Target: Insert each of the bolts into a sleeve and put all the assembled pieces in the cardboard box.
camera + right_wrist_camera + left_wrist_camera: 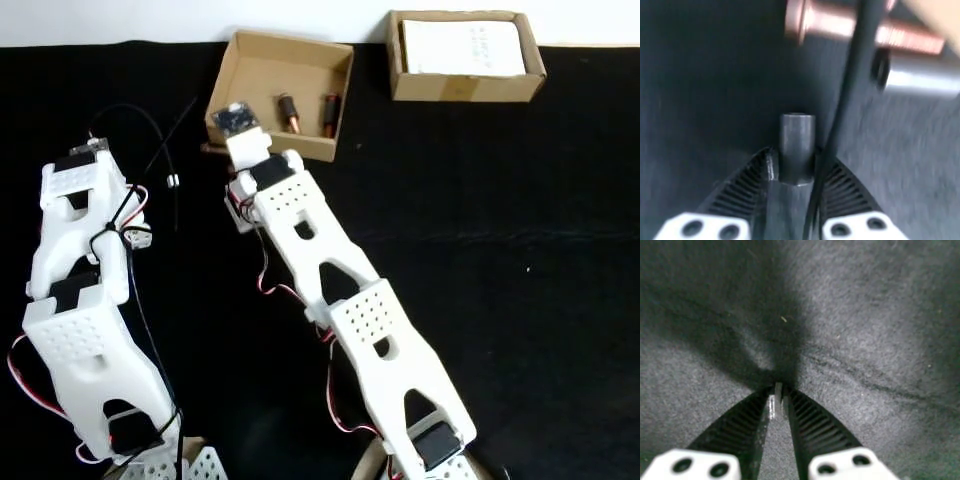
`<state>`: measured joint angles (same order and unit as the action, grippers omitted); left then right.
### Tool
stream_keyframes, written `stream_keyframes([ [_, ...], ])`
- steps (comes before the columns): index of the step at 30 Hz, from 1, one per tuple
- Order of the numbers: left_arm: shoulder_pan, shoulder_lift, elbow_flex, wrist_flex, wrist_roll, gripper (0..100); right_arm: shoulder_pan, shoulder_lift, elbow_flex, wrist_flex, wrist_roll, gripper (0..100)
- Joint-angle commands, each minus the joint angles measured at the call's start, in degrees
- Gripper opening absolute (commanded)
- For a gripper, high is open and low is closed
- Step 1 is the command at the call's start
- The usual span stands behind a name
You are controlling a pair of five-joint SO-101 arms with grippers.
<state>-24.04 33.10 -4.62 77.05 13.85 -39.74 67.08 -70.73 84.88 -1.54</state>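
While clamped — sleeve [796, 145] in right tool [795, 161]

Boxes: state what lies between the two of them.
Nothing. In the high view, bare black cloth separates the bolt box from the paper box.

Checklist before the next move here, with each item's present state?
1. Right gripper clamped on the dark sleeve: ok.
2. Sleeve already has a bolt inside: cannot tell.
3. A copper bolt lies ahead of the sleeve: ok.
4. Black cable clear of the sleeve: not ok, it crosses right beside it.
5. Left gripper shut over the black cloth: ok.
6. Cardboard box has room beside its two assembled pieces: ok.
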Motion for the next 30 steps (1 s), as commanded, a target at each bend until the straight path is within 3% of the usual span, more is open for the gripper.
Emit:
stream_keyframes([
  [1,-0.66,0.66,-1.27,-0.18,0.35,1,-0.04,-5.85,-4.18,11.03,2.81,1.5],
  [3,-0.66,0.66,-1.27,-0.18,0.35,1,-0.04,-6.81,-4.53,16.31,3.78,1.5],
  [7,-0.66,0.66,-1.27,-0.18,0.26,1,1.63,-10.95,-0.22,16.13,2.73,1.5],
  [15,-0.66,0.57,-1.19,-0.18,0.18,1,1.71,-22.73,24.66,16.04,2.81,2.0],
  [19,-0.66,0.57,-1.19,-0.18,0.18,1,2.51,-22.02,30.99,15.96,2.64,10.7],
  [24,-0.66,0.57,-1.19,-0.18,0.26,1,2.86,-17.27,28.88,15.87,2.73,23.8],
  [30,-0.57,0.57,-1.19,-0.18,0.26,1,2.86,-13.32,27.21,15.87,2.73,25.6],
])
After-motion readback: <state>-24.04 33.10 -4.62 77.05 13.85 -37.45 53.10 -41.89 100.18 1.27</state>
